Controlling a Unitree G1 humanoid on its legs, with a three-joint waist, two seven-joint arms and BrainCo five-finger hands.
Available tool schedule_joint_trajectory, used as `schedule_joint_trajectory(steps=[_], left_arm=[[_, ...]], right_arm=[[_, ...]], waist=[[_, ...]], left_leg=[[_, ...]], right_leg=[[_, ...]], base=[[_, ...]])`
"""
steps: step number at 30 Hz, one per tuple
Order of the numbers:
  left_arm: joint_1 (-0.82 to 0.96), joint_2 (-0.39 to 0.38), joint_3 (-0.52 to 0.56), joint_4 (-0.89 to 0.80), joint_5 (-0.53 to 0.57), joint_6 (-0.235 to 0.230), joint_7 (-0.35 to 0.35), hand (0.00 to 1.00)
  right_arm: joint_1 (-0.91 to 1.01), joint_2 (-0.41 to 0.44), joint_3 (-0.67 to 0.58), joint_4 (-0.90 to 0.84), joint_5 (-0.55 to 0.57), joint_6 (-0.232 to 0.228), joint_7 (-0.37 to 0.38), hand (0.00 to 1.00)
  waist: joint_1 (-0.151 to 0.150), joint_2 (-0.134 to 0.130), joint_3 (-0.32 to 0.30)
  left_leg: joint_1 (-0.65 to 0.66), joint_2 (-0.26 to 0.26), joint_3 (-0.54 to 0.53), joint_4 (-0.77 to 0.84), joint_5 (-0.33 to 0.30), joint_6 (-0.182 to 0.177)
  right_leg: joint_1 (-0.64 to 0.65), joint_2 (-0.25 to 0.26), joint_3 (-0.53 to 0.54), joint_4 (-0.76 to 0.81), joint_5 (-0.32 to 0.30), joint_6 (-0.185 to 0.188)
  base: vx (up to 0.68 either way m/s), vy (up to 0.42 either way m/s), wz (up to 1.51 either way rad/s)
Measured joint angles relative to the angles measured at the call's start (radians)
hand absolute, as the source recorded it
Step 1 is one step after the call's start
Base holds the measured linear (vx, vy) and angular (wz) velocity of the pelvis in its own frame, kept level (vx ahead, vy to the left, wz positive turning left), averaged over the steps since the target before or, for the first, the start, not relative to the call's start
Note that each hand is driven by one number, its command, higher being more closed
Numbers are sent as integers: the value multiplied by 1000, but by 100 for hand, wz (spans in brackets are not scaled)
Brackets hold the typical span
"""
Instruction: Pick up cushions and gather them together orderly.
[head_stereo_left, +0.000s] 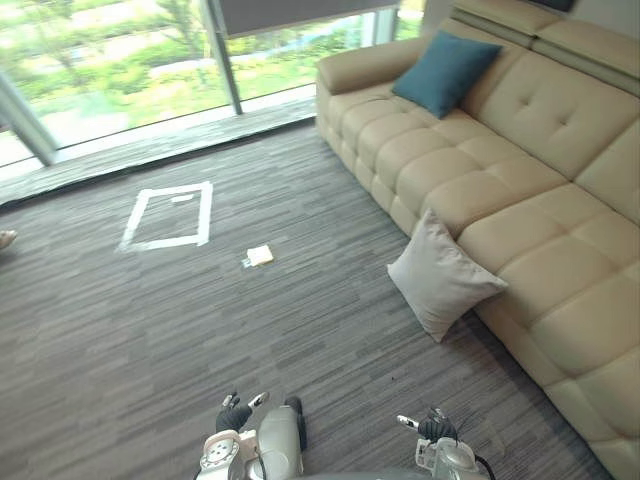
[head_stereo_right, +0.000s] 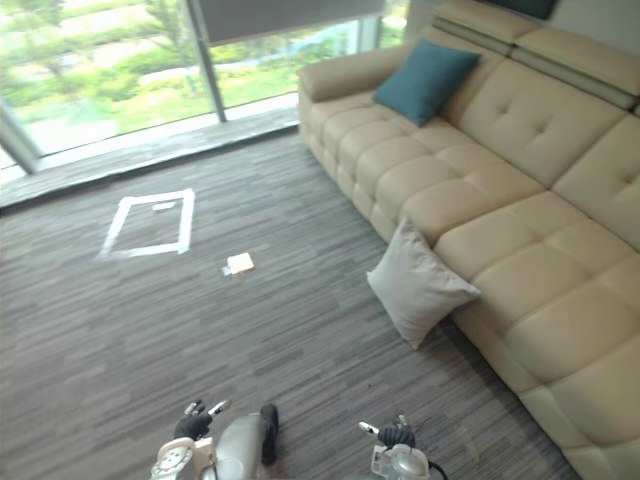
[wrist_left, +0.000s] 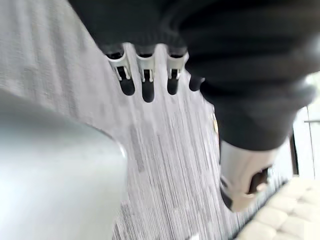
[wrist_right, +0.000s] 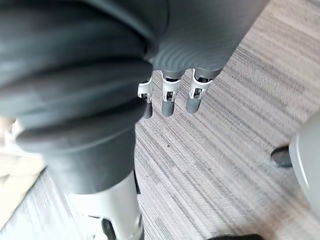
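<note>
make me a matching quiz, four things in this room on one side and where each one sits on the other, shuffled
Things:
1. teal square fabric cushion
2. light grey square fabric cushion
3. white tape rectangle
4. small pale yellow flat square

Places:
A. lying on the grey carpet, between the tape and the grey cushion
B. on the beige tufted sofa, leaning against its backrest
C. stuck to the carpet, nearest the window
D. standing on the carpet, leaning against the sofa's front

Pairs: 1-B, 2-D, 3-C, 4-A
</note>
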Motion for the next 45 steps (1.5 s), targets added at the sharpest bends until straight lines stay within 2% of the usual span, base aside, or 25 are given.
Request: schedule_joint_trajectory(steps=[1,2,3,4,6,9,11,13,15,16,17,18,19,22,23,24,27,29,31,32,33,35,37,41,45], left_arm=[[0,9,1,3,2,1,0,0],[-4,18,1,18,2,2,2,0],[-10,22,1,35,2,9,6,0],[-15,23,1,46,3,15,9,0],[-17,27,0,69,3,23,17,0],[-14,27,-7,87,2,28,18,0],[-13,31,-23,102,2,30,18,0],[-19,39,-53,124,3,33,14,0],[-26,51,-86,138,6,36,7,0],[-32,51,-88,142,10,34,2,0],[-44,34,-90,151,17,35,-3,0],[-43,22,-90,150,25,33,-7,0],[-44,8,-89,143,27,33,-7,0],[-38,5,-57,111,38,34,-8,0],[-32,-3,-37,84,38,30,-7,0],[-28,-3,-36,64,41,28,-7,0],[-14,-4,-46,38,40,19,-6,0],[-16,-5,-46,33,40,14,-6,0],[-16,-6,-47,31,40,13,-3,0],[-15,-11,-48,32,40,12,-1,0],[-21,-3,-45,38,40,12,-2,0],[-23,18,-47,40,39,12,-2,0],[-24,26,-44,47,42,14,-2,0],[-24,32,-48,78,44,14,-3,0],[-23,30,-56,99,44,15,-6,0]], right_arm=[[3,12,7,-3,0,0,0,0],[10,15,14,-11,-2,-1,3,0],[10,15,15,-16,-5,-1,4,0],[10,14,13,-17,-12,-1,6,0],[12,14,14,-25,-20,-5,11,0],[5,12,9,-23,-21,-13,13,0],[-12,7,0,-13,-22,-15,13,0],[-30,0,-6,-15,-22,-13,13,0],[-33,-5,-7,-14,-24,-14,13,0],[-33,-11,-14,-16,-28,-15,14,0],[-41,-25,-27,-16,-39,-17,15,0],[-40,-33,-44,-16,-40,-18,15,0],[-42,-38,-50,-17,-39,-18,15,0],[-41,-40,-50,-19,-39,-16,14,0],[-38,-39,-44,-17,-39,-12,10,0],[-37,-38,-42,-9,-39,-9,10,0],[-38,-37,-44,11,-39,-4,6,0],[-42,-36,-43,12,-39,-3,1,0],[-39,-37,-38,12,-39,-3,-1,0],[-34,-39,-30,12,-39,-2,-2,0],[-34,-32,-20,15,-39,-1,-4,0],[-26,-9,11,15,-39,0,-3,0],[-23,17,18,15,-40,-1,-2,0],[-14,25,18,12,-47,-3,2,0],[-14,25,7,10,-59,-8,5,0]], waist=[[5,-17,-9],[3,-30,-15],[2,-24,-8],[2,-24,-6],[-3,-23,-7],[-15,-19,-9],[-28,-10,-8],[-45,5,2],[-54,2,6],[-56,-6,15],[-56,32,26],[-57,39,26],[-59,53,32],[-60,57,43],[-54,56,51],[-45,57,53],[-35,43,54],[-31,42,55],[-28,44,54],[-23,51,51],[-16,43,46],[-10,2,28],[-1,-17,16],[-1,-20,4],[-4,-2,-1]], left_leg=[[18,1,38,3,-22,10],[53,0,79,3,-42,26],[101,-1,111,0,-71,38],[141,-5,128,-5,-98,43],[263,-6,181,-35,-146,48],[395,-1,237,-155,-145,34],[446,15,279,-220,-136,18],[499,26,310,-266,-131,9],[531,18,307,-284,-133,5],[559,10,287,-285,-142,-11],[580,39,278,-286,-138,-31],[585,41,270,-276,-119,-62],[576,53,246,-226,-117,-67],[388,156,158,230,-77,-65],[328,185,146,384,-113,-74],[300,183,145,422,-140,-81],[204,117,126,225,-191,-52],[147,48,25,52,-183,-44],[134,-6,-69,-99,-111,-37],[142,-15,-101,-142,2,-44],[160,-21,-73,-135,38,-21],[177,-32,-13,-142,1,1],[196,-39,32,-143,-26,15],[297,-53,118,-215,-48,32],[398,-46,158,-276,-50,39]], right_leg=[[-37,-13,13,79,2,3],[-87,-25,9,203,16,38],[-145,-42,-16,346,49,90],[-182,-66,-60,458,64,112],[-259,-139,-202,643,63,109],[-342,-194,-404,554,37,75],[-379,-184,-529,374,49,66],[-414,-146,-586,209,108,45],[-410,-95,-558,46,240,12],[-391,-83,-531,20,330,-76],[-383,-65,-543,49,321,-72],[-381,-67,-547,65,267,-65],[-376,-61,-550,82,233,-67],[-287,-8,-536,29,189,-76],[-227,16,-519,-5,182,-83],[-184,20,-506,-23,178,-85],[-112,17,-429,-77,170,-73],[-92,4,-375,-75,158,-54],[-75,-9,-327,-68,140,-23],[-72,-9,-298,-57,124,1],[-63,-18,-265,-54,113,20],[-67,-51,-226,-64,111,43],[-75,-69,-195,-60,121,62],[-87,-95,-177,17,132,80],[-201,-118,-237,316,138,82]], base=[[568,410,-108],[507,394,-95],[387,302,-82],[355,252,-65],[322,180,-50],[289,90,-40],[308,37,-54],[405,-18,-55],[430,-110,-31],[430,-128,-25],[403,-130,-17],[390,-153,-13],[438,-220,2],[329,-182,-5],[371,-130,-43],[371,-86,-69],[264,-2,-76],[313,146,-81],[361,277,-76],[268,273,-78],[241,270,-75],[234,251,-77],[174,185,-78],[125,144,-60],[112,59,-25]])
